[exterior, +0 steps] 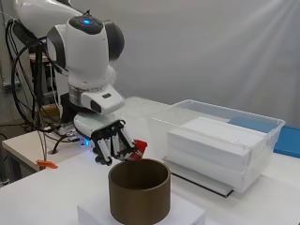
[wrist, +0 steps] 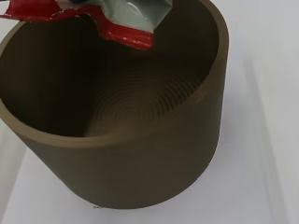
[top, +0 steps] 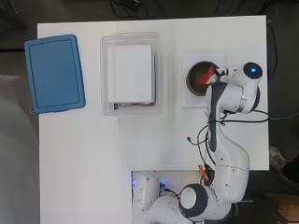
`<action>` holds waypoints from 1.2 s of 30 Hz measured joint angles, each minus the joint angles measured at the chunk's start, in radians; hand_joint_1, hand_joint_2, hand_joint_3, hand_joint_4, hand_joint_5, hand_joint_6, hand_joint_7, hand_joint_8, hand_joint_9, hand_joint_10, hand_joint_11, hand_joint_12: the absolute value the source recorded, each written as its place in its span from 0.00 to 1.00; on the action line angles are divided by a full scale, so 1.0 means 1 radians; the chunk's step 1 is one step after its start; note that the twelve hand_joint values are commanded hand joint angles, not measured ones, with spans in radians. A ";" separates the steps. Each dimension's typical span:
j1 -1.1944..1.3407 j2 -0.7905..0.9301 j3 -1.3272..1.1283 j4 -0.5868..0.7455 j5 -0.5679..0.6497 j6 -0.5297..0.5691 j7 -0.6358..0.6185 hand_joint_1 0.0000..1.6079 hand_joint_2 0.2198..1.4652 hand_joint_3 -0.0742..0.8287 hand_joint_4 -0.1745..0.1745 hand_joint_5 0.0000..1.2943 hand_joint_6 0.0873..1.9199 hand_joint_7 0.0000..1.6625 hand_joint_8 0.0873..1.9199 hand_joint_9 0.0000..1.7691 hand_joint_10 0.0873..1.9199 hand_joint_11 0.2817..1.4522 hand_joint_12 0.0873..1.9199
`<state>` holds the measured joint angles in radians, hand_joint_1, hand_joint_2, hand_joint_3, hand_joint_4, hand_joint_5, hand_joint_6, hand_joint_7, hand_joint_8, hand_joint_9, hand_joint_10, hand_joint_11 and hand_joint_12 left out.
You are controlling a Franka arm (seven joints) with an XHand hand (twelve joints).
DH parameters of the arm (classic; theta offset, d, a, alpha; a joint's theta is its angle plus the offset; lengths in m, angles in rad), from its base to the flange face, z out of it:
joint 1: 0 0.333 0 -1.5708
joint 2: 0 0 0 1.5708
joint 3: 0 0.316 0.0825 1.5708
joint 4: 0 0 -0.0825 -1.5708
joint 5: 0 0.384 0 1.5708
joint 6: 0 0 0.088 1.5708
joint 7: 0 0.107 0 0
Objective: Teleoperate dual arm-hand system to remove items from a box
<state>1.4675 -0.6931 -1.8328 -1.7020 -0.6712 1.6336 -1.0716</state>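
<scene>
On the white tabletop point(top: 93, 163), the clear box point(top: 131, 73) of white items stands mid-back. Near the right edge, a brown cylinder point(exterior: 139, 190) stands on a white block point(exterior: 187, 213). Above its rim, the hand point(exterior: 110, 140) pinches a red packet point(exterior: 139, 147) in curled fingers.

Bright, even light; soft shadows; side-view backdrop glare
</scene>
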 joint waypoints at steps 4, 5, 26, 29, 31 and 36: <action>0.105 -0.057 -0.050 0.081 -0.029 -0.020 0.005 0.56 0.82 0.08 1.00 0.58 0.68 0.81 0.67 0.85 0.71 0.52 0.85; 0.127 -0.066 -0.058 0.092 -0.035 -0.025 0.009 0.56 0.82 0.08 1.00 0.57 0.68 0.81 0.68 0.84 0.71 0.52 0.85; 0.303 -0.202 0.021 0.341 -0.185 -0.229 0.085 0.09 0.43 0.09 0.50 0.08 0.00 0.22 0.00 0.30 0.00 0.20 0.00; 0.201 -0.193 0.247 0.205 -0.198 -0.238 0.115 0.08 0.43 0.09 0.51 0.08 0.00 0.19 0.00 0.29 0.00 0.20 0.00; 0.129 -0.193 0.387 0.121 -0.187 -0.245 0.137 0.09 0.43 0.09 0.52 0.07 0.00 0.17 0.00 0.27 0.00 0.20 0.00; -0.017 -0.188 0.715 -0.089 -0.099 -0.282 0.277 0.08 0.43 0.09 0.50 0.08 0.00 0.13 0.00 0.22 0.00 0.18 0.00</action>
<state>1.4509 -0.8807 -1.1182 -1.7908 -0.7706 1.3518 -0.7946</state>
